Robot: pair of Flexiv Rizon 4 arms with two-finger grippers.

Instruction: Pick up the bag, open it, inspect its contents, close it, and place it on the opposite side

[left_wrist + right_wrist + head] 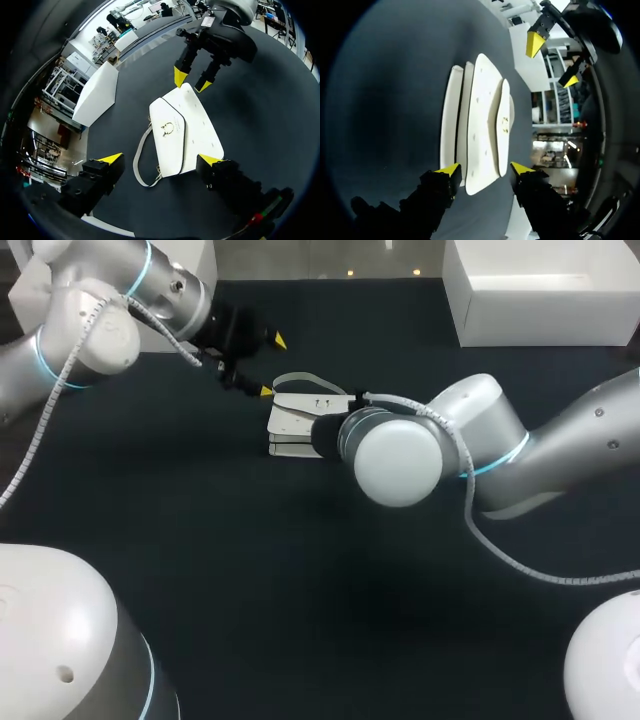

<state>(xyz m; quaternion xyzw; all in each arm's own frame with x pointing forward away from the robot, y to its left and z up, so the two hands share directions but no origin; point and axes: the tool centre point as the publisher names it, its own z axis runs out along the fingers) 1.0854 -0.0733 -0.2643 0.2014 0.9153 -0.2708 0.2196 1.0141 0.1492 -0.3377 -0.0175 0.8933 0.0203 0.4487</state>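
You're at the pick-up: the bag [300, 420] lies flat mid-table. The left gripper [272, 366] hangs spread beside it. The right gripper [485, 169], also spread, straddles its end, seemingly without touching. Next, pinch squarely and lift.

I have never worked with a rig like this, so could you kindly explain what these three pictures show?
It is a robot with two arms at a dark table. One picture looks down from above; the two round ones come from a camera on each wrist, looking along the fingers. A white bag lies flat in the middle; a white box stands at the far edge. The left gripper hangs open near one end of the bag, the right gripper open around the other. Nothing is held yet.
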